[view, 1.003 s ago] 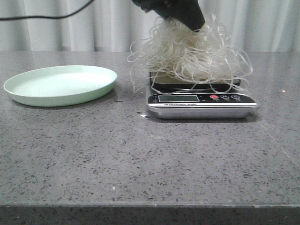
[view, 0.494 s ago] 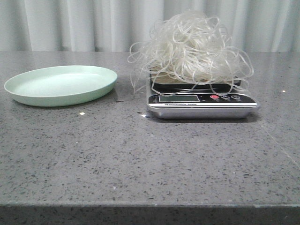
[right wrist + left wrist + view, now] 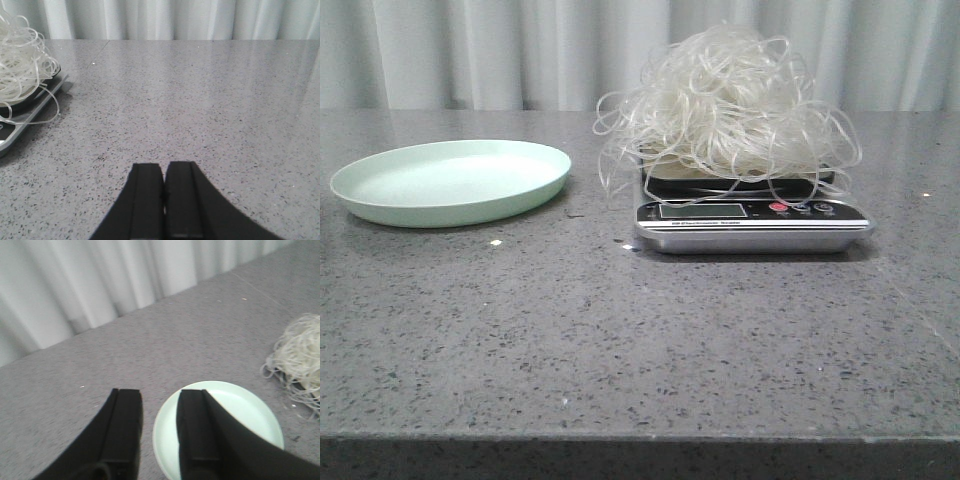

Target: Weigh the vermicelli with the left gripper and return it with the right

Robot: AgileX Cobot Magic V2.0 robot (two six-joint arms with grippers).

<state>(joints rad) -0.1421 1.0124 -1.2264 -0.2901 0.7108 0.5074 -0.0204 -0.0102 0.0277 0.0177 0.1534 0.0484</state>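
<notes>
The vermicelli [image 3: 728, 105] is sitting as a loose, fluffy heap of thin, translucent whitish strands on top of the kitchen scale [image 3: 752, 218], with stray loops hanging over the platform's edges and down toward the display (its reading is too small to make out). Nothing is gripping it.

The left gripper [image 3: 159, 432] is hovering with its jaws parted and nothing between them, out past the left side of the pale green plate [image 3: 450, 181], which is lying bare on the grey speckled table [image 3: 640, 340] just left of the scale. From the left wrist camera the noodle tangle is showing well off to one side of the fingers.

The right gripper [image 3: 163, 195] is waiting low over the table with its fingers pressed together on nothing, well apart from the noodles and the scale.
</notes>
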